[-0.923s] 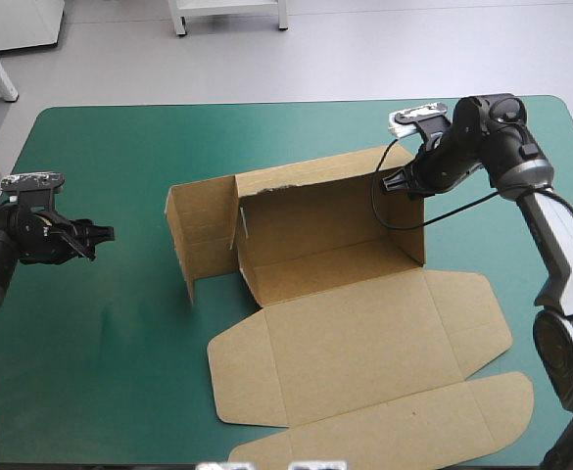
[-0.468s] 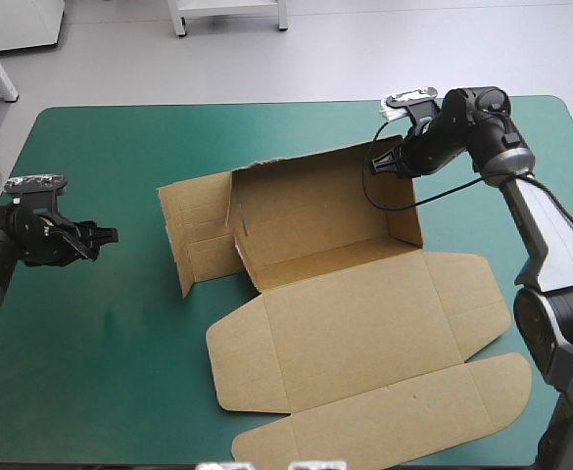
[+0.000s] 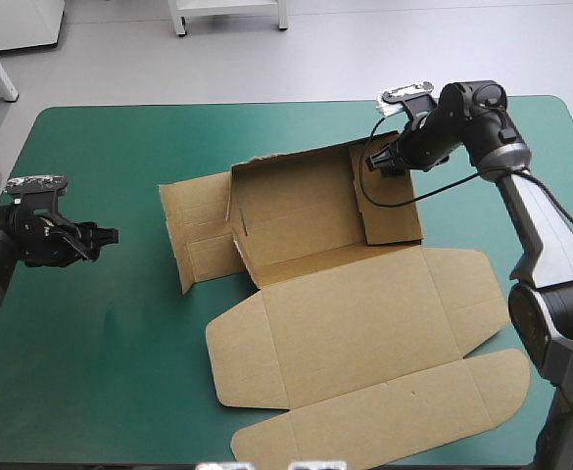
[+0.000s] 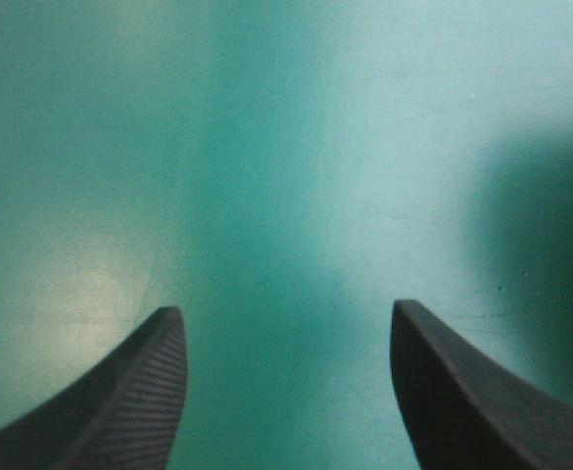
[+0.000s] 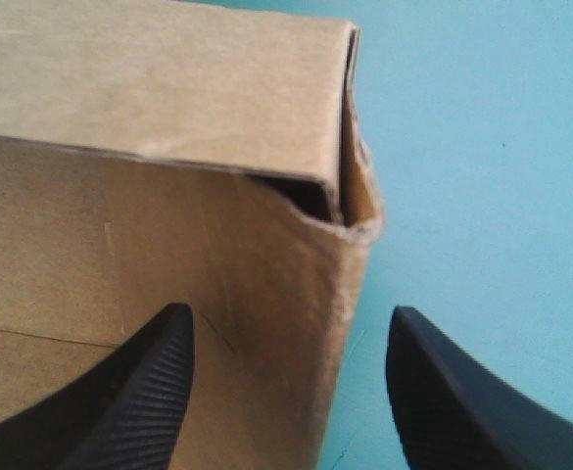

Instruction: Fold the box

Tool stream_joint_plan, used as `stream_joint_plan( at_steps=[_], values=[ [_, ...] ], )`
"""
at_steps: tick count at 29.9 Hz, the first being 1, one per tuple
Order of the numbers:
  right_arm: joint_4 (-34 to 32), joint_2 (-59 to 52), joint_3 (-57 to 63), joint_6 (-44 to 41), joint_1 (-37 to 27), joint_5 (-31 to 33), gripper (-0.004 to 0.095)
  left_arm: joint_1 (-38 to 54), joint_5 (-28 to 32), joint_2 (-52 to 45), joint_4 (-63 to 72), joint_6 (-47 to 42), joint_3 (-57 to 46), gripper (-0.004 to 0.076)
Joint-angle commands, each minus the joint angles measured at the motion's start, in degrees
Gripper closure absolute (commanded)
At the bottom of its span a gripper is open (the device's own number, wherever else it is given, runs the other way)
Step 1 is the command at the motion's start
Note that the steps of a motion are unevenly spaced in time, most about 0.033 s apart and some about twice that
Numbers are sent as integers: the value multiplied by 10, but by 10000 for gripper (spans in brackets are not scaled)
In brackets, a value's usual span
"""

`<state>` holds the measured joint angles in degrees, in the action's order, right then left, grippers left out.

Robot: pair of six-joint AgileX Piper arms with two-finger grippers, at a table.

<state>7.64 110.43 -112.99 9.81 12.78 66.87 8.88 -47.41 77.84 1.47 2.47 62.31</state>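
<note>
**Right end wall tipped inward, right claw astride the far corner**

Since the earlier pictures the right end wall (image 3: 392,208) of the brown cardboard box (image 3: 345,323) has leaned inward over the floor, and the black-finned right gripper (image 3: 382,160) has followed it along the far wall. Its fingers stand wide with the far right corner (image 5: 350,220) between them, one over board and one over cover, probably to press the doubled wall into its tuck.

The box sits mid-table on the teal-green cover (image 3: 100,343), with its far wall raised, its left end flap (image 3: 193,235) splayed outward and its lid panels flat toward the near edge. Nothing lies inside it.

The left gripper (image 3: 105,235) hovers well left of the box, spread wide over bare cover, likely waiting for that flap.
</note>
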Motion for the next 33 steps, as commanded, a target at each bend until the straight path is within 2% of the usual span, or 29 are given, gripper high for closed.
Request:
stream_joint_plan(
  at_steps=[1,6,12,16,18,20,22,28,33],
  values=[
    [3,-46,-41,0,0,19,345,0,19,-18,7,2,15,286],
    [-9,-99,-25,-11,0,46,345,0,20,-18,7,5,15,286],
    [-14,-201,108,-16,1,29,345,0,21,-18,12,14,15,306],
    [-12,-289,247,-16,1,-98,345,0,21,-18,24,19,15,321],
    [-10,-327,320,-13,1,-194,345,0,22,-18,24,19,15,321],
    [-10,-348,375,-6,1,-276,344,0,23,-18,24,19,15,321],
    [-10,-348,413,5,1,-329,343,0,23,-18,24,19,15,321],
    [36,-288,418,44,1,-349,298,0,21,-18,24,19,15,321],
    [36,-229,383,47,1,-350,296,0,19,-18,24,20,15,321]
  ],
)
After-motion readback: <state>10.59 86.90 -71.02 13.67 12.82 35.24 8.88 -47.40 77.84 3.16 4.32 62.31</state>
